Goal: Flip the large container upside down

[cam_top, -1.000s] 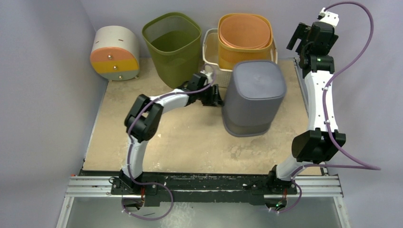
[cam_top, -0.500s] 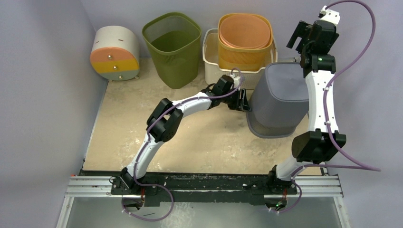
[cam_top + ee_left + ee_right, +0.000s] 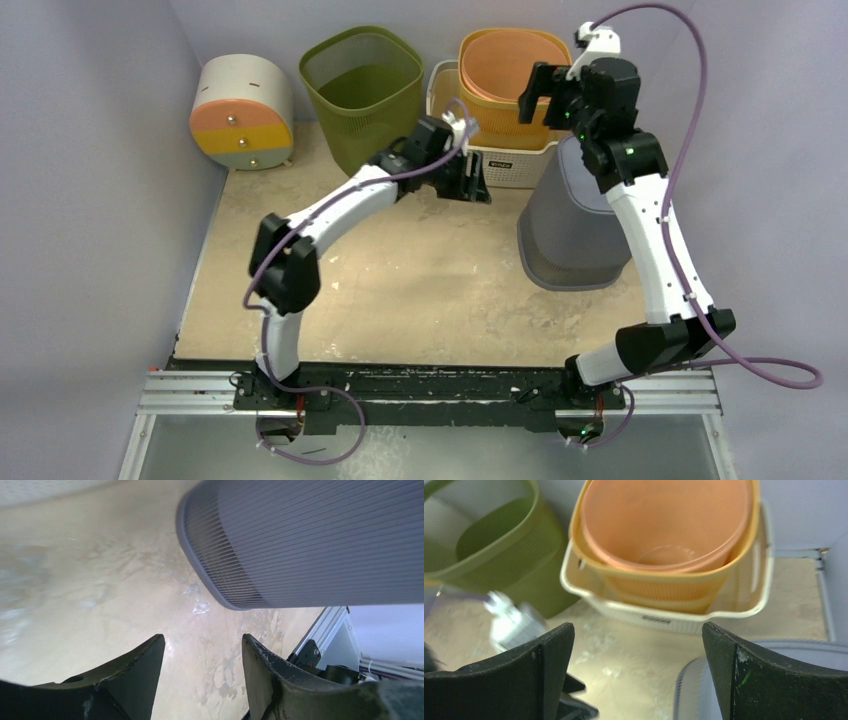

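Container [image 3: 565, 225], large, grey ribbed plastic, stands near right edge of beige table [image 3: 400, 290], wide rim down, top hidden by right arm. Likely light, stiff, thin-walled; ribs give grip; rim lip best hold. Right gripper [image 3: 545, 95] hovers above it, fingers apart, empty. Left gripper [image 3: 472, 185] near far edge, fingers apart, empty, not touching.

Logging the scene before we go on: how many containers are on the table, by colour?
Grey bin: 1
Green bin: 1
Cream basket: 1
Yellow basket: 1
Peach bin: 1
Cream, orange and yellow drum: 1
Total: 6
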Available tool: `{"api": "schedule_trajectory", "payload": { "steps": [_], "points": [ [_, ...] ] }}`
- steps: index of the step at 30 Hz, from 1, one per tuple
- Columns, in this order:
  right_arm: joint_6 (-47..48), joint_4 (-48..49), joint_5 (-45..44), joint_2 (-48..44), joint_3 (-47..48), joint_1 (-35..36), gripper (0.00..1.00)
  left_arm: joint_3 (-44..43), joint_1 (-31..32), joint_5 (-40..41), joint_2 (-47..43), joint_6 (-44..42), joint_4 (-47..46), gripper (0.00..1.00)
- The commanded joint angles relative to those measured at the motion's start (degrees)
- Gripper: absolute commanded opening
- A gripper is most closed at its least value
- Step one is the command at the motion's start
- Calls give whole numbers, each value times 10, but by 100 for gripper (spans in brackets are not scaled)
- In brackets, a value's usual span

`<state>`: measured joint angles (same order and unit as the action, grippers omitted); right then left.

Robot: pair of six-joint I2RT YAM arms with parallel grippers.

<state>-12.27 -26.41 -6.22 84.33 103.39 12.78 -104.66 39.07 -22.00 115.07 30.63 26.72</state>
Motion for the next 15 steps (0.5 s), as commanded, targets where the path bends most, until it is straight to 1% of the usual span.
{"api": "schedule_trajectory", "payload": {
  "steps": [1,5,8,10,12,15],
  "points": [
    [-9,-33,22,-32,-42,50,100,-9,-48,69,-111,-56,88,56],
    [-21,-50,31,-44,-96,76,100,-31,-86,156,-165,-88,151,57],
    [-30,-46,55,-50,-135,81,100,-44,-103,256,-197,-99,178,57],
    [-33,-52,66,-42,-153,84,100,-39,-107,319,-217,-94,173,58],
    [-39,-56,62,-36,-171,87,100,-27,-108,346,-234,-87,152,58],
    [-47,-58,29,-31,-191,87,100,-2,-108,367,-255,-77,121,59]
  ]
}}
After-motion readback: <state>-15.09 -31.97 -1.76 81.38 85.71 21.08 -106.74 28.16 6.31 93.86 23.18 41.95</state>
